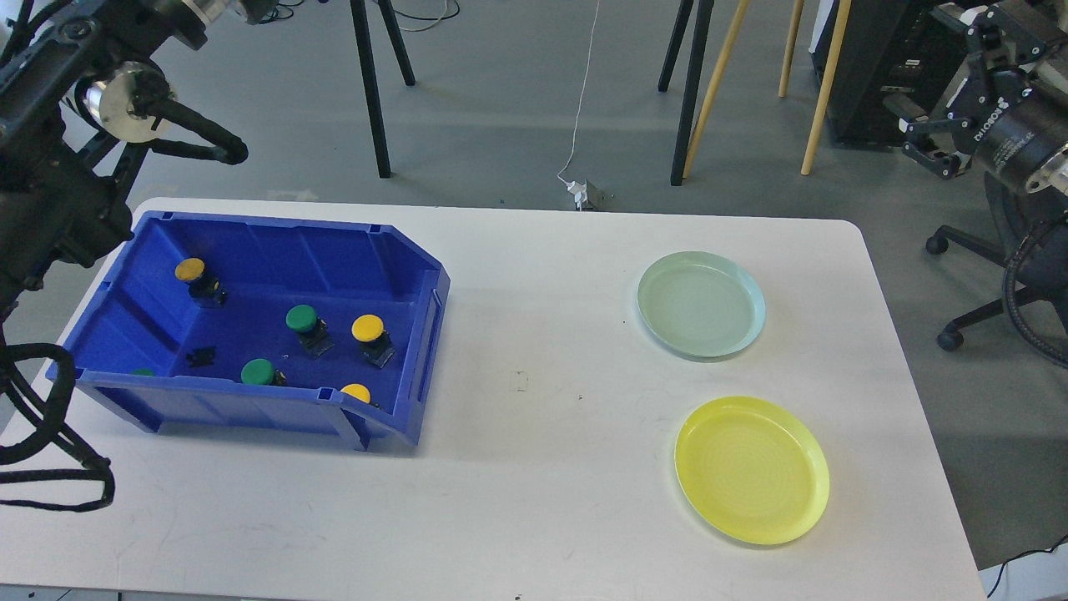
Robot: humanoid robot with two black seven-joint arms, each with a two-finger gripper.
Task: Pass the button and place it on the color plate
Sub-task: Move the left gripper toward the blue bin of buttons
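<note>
A blue bin (pixel 400 250) on the left of the white table (pixel 534 501) holds several push buttons. Yellow-capped ones sit at the back left (pixel 189 269), in the middle (pixel 366 327) and at the front wall (pixel 355 391). Green-capped ones sit in the middle (pixel 300 317) and at the front (pixel 257 371). A pale green plate (pixel 701 305) and a yellow plate (pixel 751 470) lie empty on the right. My right gripper (pixel 916 132) hangs off the table's far right, its fingers apart and empty. My left arm rises past the top left edge and its gripper is out of view.
A small black part (pixel 200 356) lies loose in the bin. Black stand legs (pixel 371 92) and wooden poles (pixel 822 83) stand on the floor behind the table. An office chair base (pixel 968 317) is at the right.
</note>
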